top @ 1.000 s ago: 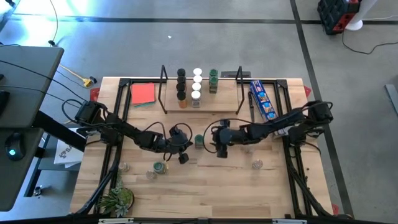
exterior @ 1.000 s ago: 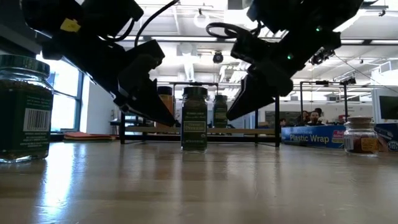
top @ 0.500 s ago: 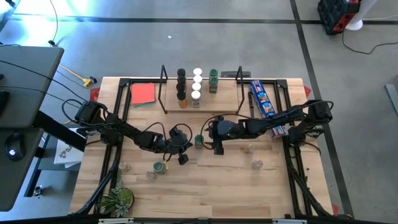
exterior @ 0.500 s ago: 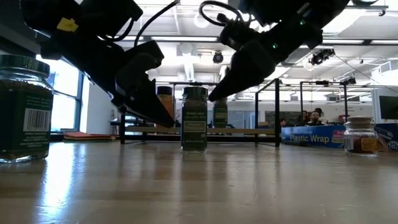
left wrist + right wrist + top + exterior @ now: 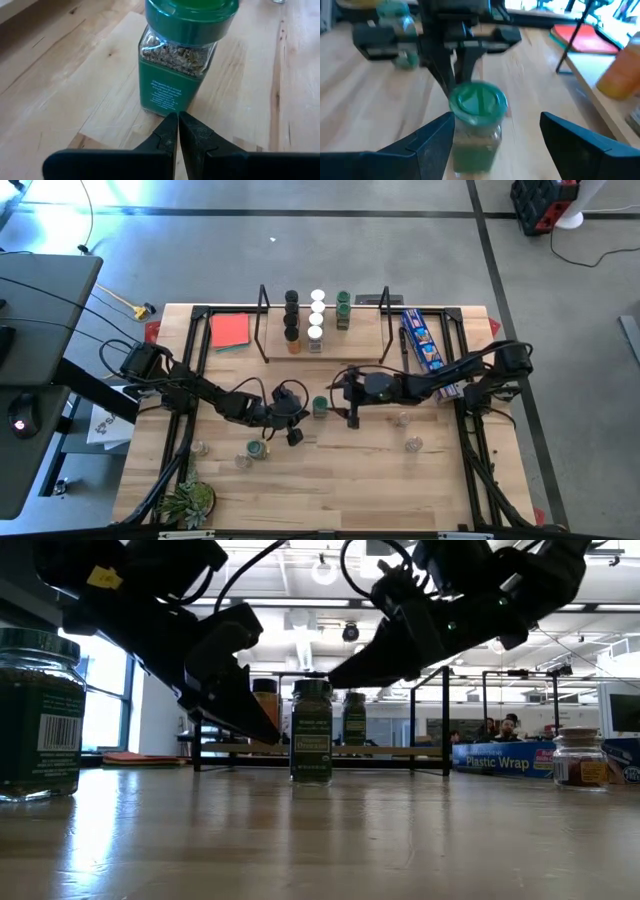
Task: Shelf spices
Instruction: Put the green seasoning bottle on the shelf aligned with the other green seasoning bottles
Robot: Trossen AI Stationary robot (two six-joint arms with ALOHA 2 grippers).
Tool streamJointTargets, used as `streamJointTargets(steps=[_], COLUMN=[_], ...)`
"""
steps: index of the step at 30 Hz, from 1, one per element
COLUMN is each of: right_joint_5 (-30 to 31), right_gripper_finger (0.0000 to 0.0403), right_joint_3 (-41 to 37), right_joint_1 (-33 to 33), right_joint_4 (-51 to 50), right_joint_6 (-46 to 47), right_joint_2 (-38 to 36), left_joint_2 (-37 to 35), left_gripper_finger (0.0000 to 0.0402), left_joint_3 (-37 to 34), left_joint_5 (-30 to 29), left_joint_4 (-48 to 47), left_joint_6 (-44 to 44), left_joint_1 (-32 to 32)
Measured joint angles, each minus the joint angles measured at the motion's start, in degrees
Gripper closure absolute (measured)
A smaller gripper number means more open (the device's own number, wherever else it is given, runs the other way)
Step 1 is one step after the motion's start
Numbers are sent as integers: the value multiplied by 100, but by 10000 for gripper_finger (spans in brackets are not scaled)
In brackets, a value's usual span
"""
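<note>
The green-lidded jar [image 5: 320, 407] stands upright near the middle of the surface [image 5: 340, 480], between the two claws and well short of the shelf [image 5: 325, 345] along the far edge. From above, the right claw [image 5: 345, 402] lies just beside the jar on the side toward the surface's right edge, and the left claw [image 5: 296, 418] sits just on the other side, a little nearer the front edge. Both are close, but the right one faces the jar squarely.

At surface height, the jar [image 5: 311, 732] has its long axis vertical, lid up. The left claw [image 5: 262, 732] slopes down to a point beside the jar's middle, while the right claw [image 5: 345, 675] reaches in level with the lid, apart from the glass.

From the left wrist, the left claw [image 5: 178, 120] is pinched together with nothing between its fingers, its tip right by the jar [image 5: 180, 55]; whether it touches cannot be told.

From the right wrist, the right claw [image 5: 497, 125] is spread wide, holding nothing, with the jar [image 5: 476, 125] straight ahead between its fingers [image 5: 427, 137]. The gap looks wider than the jar, which stands closer to one finger than the other. The left claw [image 5: 455, 75] shows just behind the jar.

The coming grasp probably falls to the right claw: a short forward push and a slight sideways shift would centre the upright jar before closing.
</note>
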Motion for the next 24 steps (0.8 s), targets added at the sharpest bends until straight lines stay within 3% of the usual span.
streamJointTargets(steps=[8,16,24], right_joint_5=[-66,-47,-44], right_gripper_finger=[114,118,173], right_joint_3=[400,563,567], right_joint_1=[4,4,2], right_joint_4=[261,-111,-135], right_joint_6=[158,302,294], right_joint_2=[543,674,674], left_joint_2=[-1,-1,-1], left_gripper_finger=[387,387,387], left_joint_3=[-2,-4,-2], left_joint_5=[-157,-183,-176], left_joint_4=[328,420,572], left_joint_6=[52,52,57], left_joint_1=[20,28,31])
